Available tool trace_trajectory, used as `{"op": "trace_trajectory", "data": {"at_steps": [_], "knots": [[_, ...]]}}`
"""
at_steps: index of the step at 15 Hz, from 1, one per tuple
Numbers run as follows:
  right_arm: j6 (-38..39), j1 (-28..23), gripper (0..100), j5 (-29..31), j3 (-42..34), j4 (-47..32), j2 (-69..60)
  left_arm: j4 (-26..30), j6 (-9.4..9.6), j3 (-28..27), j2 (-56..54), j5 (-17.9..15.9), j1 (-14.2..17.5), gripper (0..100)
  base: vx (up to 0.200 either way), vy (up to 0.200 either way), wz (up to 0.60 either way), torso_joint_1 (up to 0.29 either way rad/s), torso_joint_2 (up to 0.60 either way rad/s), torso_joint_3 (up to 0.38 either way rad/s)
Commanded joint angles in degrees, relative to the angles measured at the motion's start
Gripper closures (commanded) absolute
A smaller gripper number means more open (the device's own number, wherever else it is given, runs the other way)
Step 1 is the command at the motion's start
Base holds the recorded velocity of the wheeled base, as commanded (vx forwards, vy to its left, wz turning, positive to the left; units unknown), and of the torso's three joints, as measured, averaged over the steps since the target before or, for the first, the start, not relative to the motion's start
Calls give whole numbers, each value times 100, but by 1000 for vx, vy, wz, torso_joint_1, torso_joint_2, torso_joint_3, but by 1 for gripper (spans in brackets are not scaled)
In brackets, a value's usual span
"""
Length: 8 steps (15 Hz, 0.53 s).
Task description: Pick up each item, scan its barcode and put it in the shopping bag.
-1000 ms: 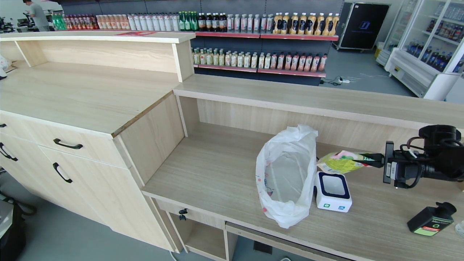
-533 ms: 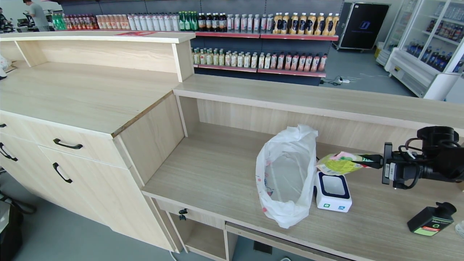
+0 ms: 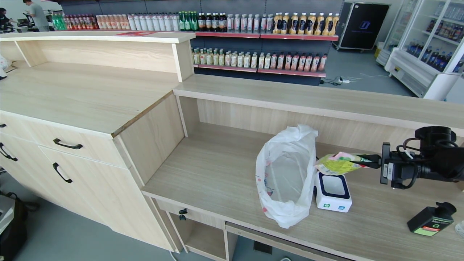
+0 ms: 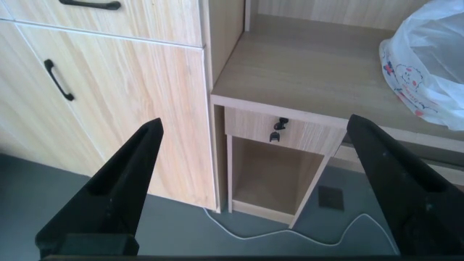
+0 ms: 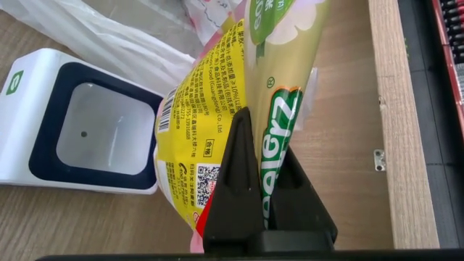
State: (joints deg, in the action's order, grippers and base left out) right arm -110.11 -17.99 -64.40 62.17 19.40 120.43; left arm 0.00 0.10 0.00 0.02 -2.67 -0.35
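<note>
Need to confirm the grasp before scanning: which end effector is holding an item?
The right end effector, shut on the yellow-green snack packet close by the white scanner. The left end effector is open and holds nothing.

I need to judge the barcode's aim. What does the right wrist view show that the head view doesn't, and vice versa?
Extra in the right wrist view: the barcode printed on the packet's yellow face. Extra in the head view: the bag's open mouth and a black item on the counter. Shared: the right tool shut on the packet, the scanner and part of the bag.
</note>
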Motion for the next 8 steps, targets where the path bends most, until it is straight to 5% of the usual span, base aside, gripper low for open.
{"op": "trace_trajectory", "data": {"at_steps": [1,8], "knots": [[-2,6,100,-2,49,3,7,0,-1,0,6,3,0,0,0,0,0,0,0,0],[15,33,100,-2,102,-15,7,0,-1,0,6,3,0,0,0,0,0,0,0,0]]}}
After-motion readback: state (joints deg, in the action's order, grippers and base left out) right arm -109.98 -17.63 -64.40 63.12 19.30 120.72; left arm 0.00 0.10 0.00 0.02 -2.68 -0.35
